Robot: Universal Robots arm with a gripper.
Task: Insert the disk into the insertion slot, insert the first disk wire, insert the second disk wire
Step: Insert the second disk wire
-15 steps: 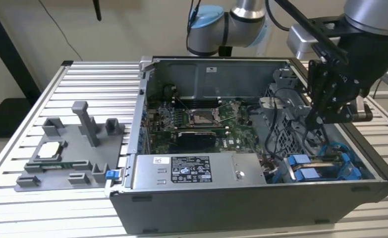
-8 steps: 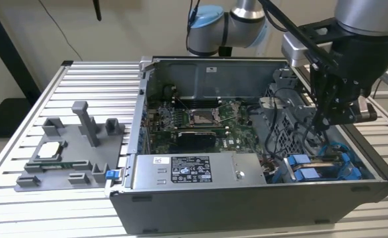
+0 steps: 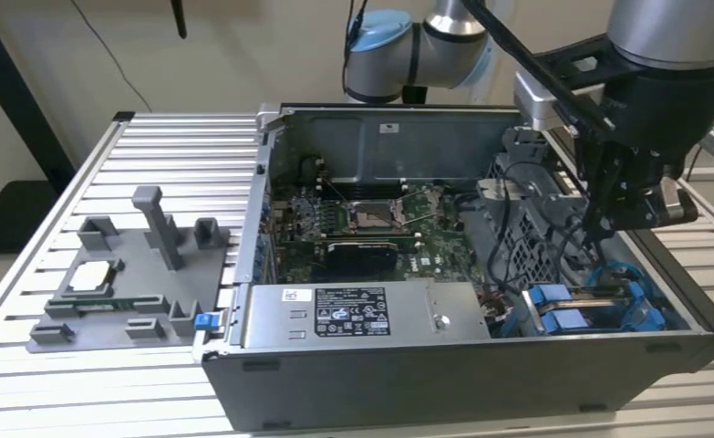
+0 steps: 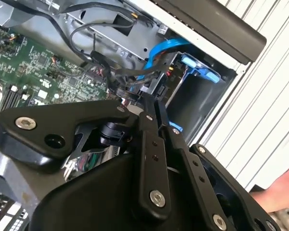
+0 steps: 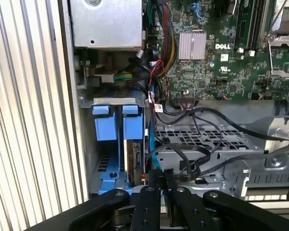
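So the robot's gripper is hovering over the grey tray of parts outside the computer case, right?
Not quite. In the exterior view the gripper hangs inside the open computer case, above the drive bay with blue fittings; the grey tray sits outside the case, on the exterior view's left.

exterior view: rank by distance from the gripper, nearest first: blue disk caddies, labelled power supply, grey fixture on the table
Gripper hangs over the case's end on the exterior view's right.
1. Blue disk caddies: just below it, in the case's near corner.
2. Labelled power supply: along the case's near wall, toward the exterior view's left.
3. Grey fixture: outside the case, on the slatted table at the far left.
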